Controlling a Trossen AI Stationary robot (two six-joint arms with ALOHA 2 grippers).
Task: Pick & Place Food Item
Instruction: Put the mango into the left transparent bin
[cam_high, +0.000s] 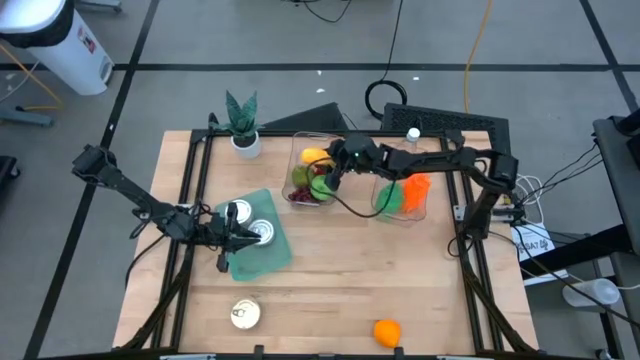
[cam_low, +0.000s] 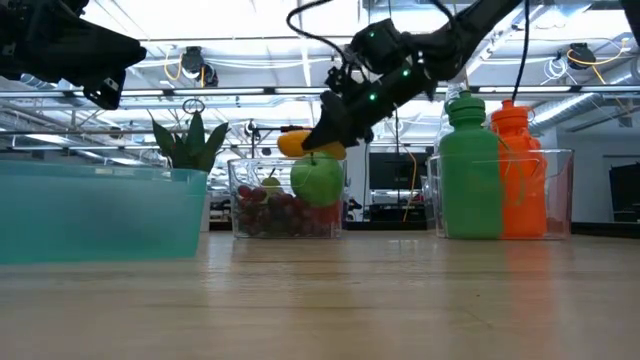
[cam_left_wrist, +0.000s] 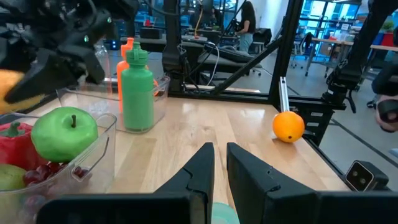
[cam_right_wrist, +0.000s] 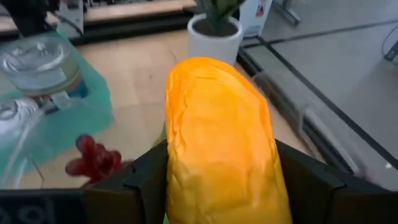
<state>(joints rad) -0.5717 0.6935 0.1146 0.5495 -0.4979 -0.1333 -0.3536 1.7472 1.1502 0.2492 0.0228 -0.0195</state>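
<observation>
A clear food bin (cam_high: 312, 180) at the table's far middle holds a green apple (cam_low: 317, 181), red grapes (cam_low: 272, 212) and a red pepper (cam_left_wrist: 13, 140). My right gripper (cam_high: 336, 166) is over this bin, shut on a yellow-orange oblong fruit (cam_right_wrist: 221, 143), which also shows in the low view (cam_low: 303, 146) just above the apple. My left gripper (cam_high: 226, 242) is shut and empty over the teal bin (cam_high: 268, 256) at the left, which holds two cans (cam_high: 262, 232). My right gripper pinches the yellow fruit between its two fingers (cam_right_wrist: 146, 177), one on each long side (cam_right_wrist: 177, 168). The fingers slant down from the table's right side and lie along the fruit. The fruit sits at about the bin's rim, above the apple; whether it touches the apple I cannot tell.
A second clear bin (cam_high: 425, 208) right of the food bin holds a green bottle (cam_low: 470, 170) and an orange bottle (cam_low: 515, 165). A potted plant (cam_high: 243, 128) stands far left. An orange (cam_high: 387, 332) and a can (cam_high: 245, 314) lie near the front edge.
</observation>
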